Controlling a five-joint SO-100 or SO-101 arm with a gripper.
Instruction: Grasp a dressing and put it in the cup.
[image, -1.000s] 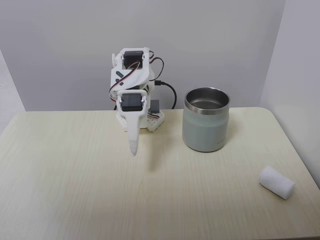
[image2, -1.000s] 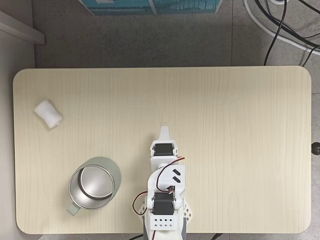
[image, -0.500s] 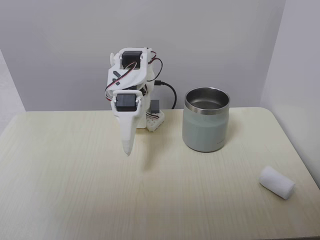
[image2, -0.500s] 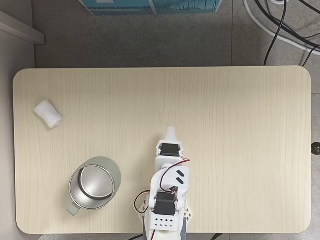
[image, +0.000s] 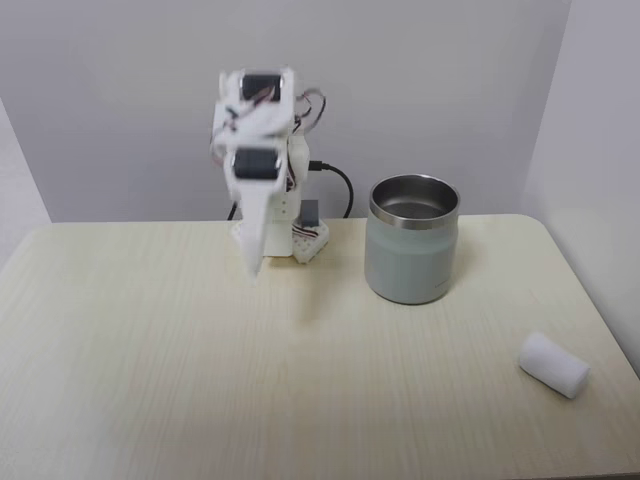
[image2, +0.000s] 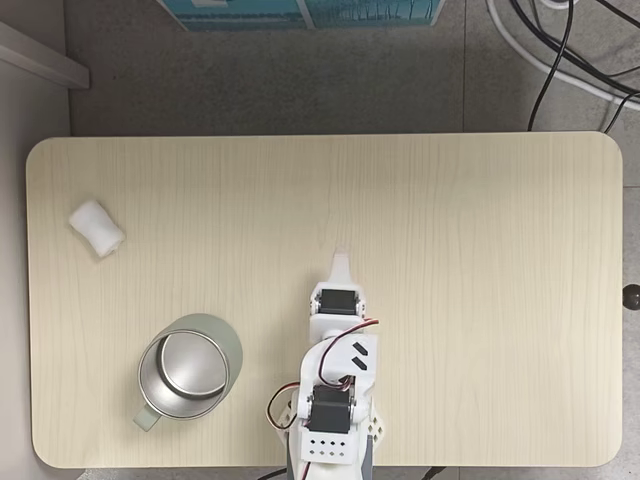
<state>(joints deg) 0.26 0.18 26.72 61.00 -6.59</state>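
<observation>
A pale wooden table (image2: 480, 250) with rounded corners stands against a grey wall, and grey floor with a few dark cables (image2: 560, 50) shows past its far edge in a fixed view from above. The task looks barely begun. The arm's base sits at the table's near edge in that view, and the gripper (image2: 343, 262) hangs point-down above bare wood in the middle, its fingers (image: 250, 262) pressed together into one narrow tip and holding nothing.

The dressing (image: 553, 365) lies on its side near a table edge, well apart from the gripper; in the top-down view it (image2: 97, 229) is far to the left, near the left edge. The cup (image: 412, 240) stands upright and empty close to the arm's base, between the base and the dressing's side of the table, its steel inside (image2: 182, 363) open to the top.

As I judge it, the step in hand is the reach. The next move calls for swinging toward the dressing, spreading the fingers, and coming down across the roll's short width.

The cup may be an obstacle: it sits near the line of a low sweep from the arm to the dressing, so a raised path seems safer. The dressing's place near the edge leaves little margin if it is nudged and rolls. A black cable (image: 335, 180) runs behind the arm, out of the way.
</observation>
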